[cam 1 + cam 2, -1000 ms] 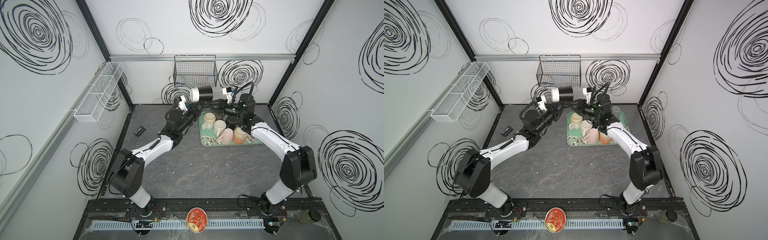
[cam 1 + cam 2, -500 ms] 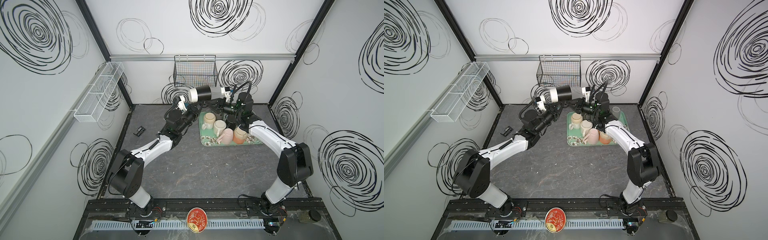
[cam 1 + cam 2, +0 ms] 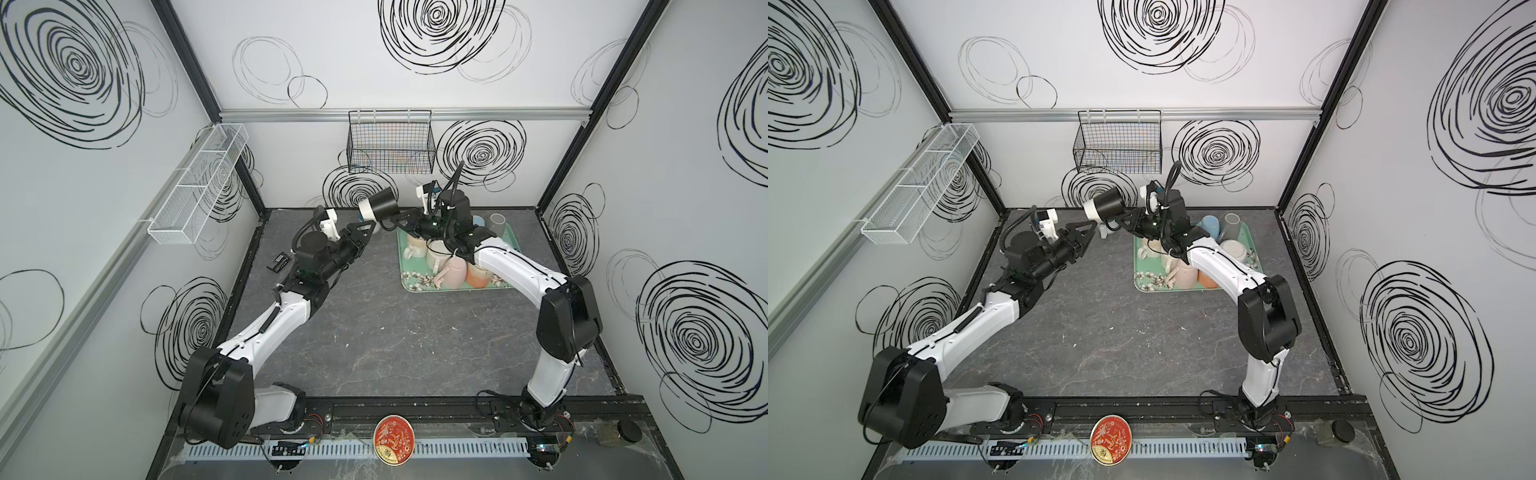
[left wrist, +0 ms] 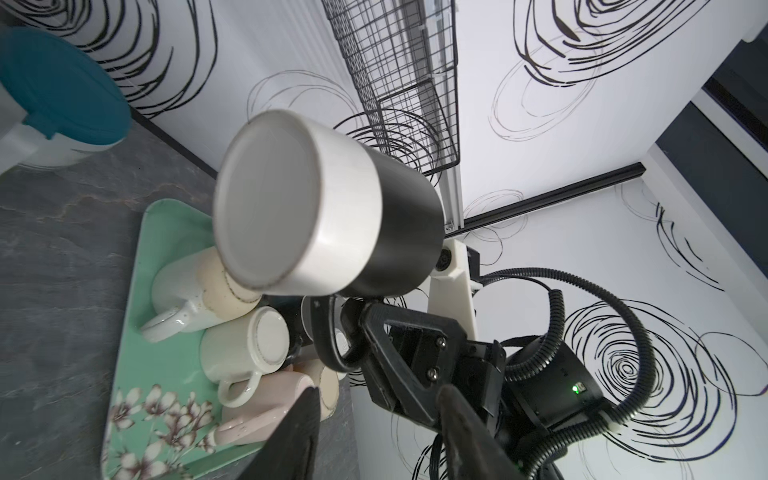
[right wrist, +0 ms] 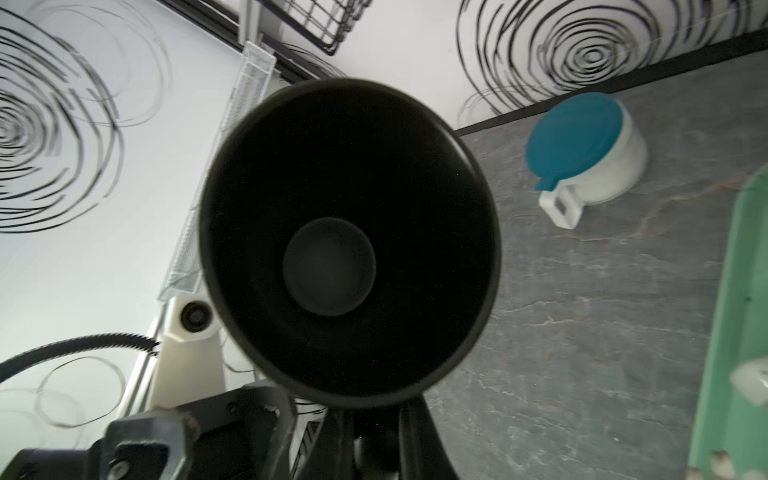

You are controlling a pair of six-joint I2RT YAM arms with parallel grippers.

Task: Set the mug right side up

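Front edge: a round red tin (image 3: pixel 394 439) lies at the middle of the near rail, well apart from the arms' working ends.
Work surface: the table (image 3: pixel 374 332) is dark grey and stone-patterned; a small black object (image 3: pixel 279 262) lies flat on it near the left wall.
Left arm: the left gripper (image 3: pixel 370 227) is raised over the table, left of the tray. In the left wrist view its fingers (image 4: pixel 297 440) stand apart with nothing between them. It is open, just beside and below the mug's base, and clear of it.
Tray: a green tray (image 3: pixel 417 279) with a flower print sits on the right far part of the table. It is crowded with cream mugs (image 3: pixel 415 245), a pink mug (image 3: pixel 455 270) and an orange mug (image 3: pixel 478 276), packed against one another. A blue cup (image 3: pixel 478 220) and a clear glass (image 3: pixel 498 222) stand at its far edge.
Task item: the mug (image 3: pixel 383 203) is black with a white band at the base. It is held in the air near the tray's far left corner, lying on its side — base toward the left arm, mouth toward the right wrist camera, handle underneath.
Right arm: the right gripper (image 3: pixel 402 219) is clamped on the mug's handle from below and carries the mug alone.
Far table: a white container (image 5: pixel 582 141) with a teal lid rests near the back wall, apart from the tray.
Back wall: a black wire basket (image 3: pixel 390 149) hangs above — contents cannot be made out.
Left wall: a white mesh shelf (image 3: pixel 199 187) is mounted high.
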